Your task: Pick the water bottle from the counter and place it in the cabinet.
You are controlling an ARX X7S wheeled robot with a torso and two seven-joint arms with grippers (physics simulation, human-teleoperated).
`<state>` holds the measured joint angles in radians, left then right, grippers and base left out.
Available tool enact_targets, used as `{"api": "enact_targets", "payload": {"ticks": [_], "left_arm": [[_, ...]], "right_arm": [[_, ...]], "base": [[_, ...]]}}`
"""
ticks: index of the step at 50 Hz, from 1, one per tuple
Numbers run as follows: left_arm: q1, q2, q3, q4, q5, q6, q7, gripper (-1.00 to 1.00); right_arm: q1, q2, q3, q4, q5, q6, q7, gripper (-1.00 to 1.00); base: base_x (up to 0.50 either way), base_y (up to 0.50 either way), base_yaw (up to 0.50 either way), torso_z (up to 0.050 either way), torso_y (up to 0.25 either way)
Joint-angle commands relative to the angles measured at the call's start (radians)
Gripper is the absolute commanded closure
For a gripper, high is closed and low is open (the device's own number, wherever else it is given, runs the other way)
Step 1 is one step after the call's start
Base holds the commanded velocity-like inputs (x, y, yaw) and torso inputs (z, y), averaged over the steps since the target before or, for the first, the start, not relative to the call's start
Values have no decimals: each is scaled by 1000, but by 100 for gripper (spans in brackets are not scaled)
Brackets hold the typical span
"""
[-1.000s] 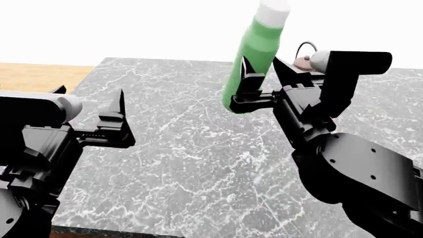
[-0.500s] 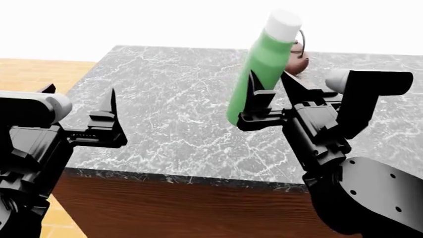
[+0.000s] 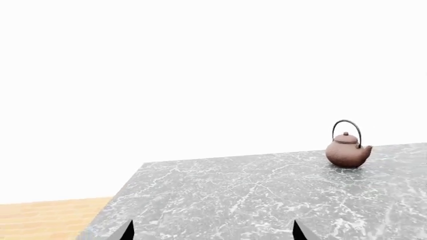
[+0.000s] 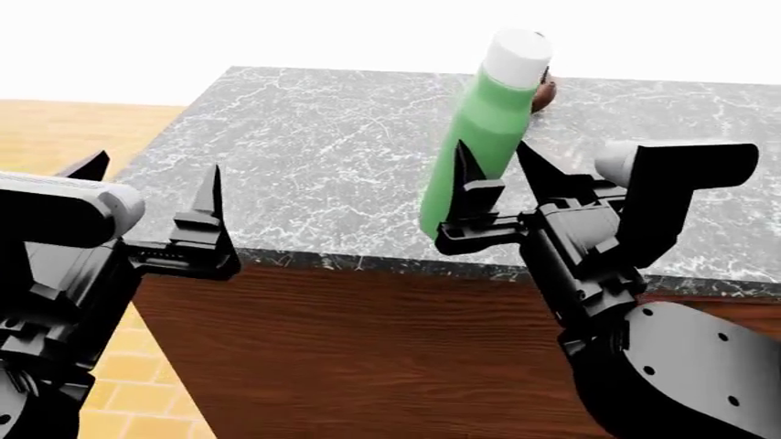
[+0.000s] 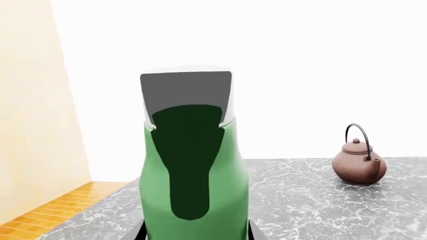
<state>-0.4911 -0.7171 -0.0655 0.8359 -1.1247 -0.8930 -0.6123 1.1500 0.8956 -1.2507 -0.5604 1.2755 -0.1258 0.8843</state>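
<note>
The green water bottle with a white cap hangs above the marble counter, near its front edge, tilted a little. My right gripper is shut on its lower body. Up close in the right wrist view the water bottle fills the middle between the fingers. My left gripper is open and holds nothing, hovering at the counter's front left corner; its fingertips just show over the counter. The cabinet is out of view.
A small brown teapot stands at the far side of the counter; the same teapot shows in the right wrist view. The counter's dark wood front faces me. Tan tiled floor lies to the left.
The view has drawn back from the counter, so its front edge and wood panel now fill the lower frame. The bottle stays gripped and has dropped slightly relative to the counter.
</note>
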Motion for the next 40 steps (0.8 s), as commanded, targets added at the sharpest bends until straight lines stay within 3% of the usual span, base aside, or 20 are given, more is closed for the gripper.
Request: {"api": "enact_targets", "payload": {"ticks": [1, 40], "left_arm": [[3, -4, 7, 4, 8, 4, 3, -100], [10, -7, 37, 5, 21, 9, -3, -100]], "right_arm": [[3, 1, 17, -5, -44, 12, 1, 100], [-25, -26, 20, -14, -73, -12, -22, 100]], "base": [[-8, 82, 391, 0, 0], [0, 2, 497, 0, 0]]}}
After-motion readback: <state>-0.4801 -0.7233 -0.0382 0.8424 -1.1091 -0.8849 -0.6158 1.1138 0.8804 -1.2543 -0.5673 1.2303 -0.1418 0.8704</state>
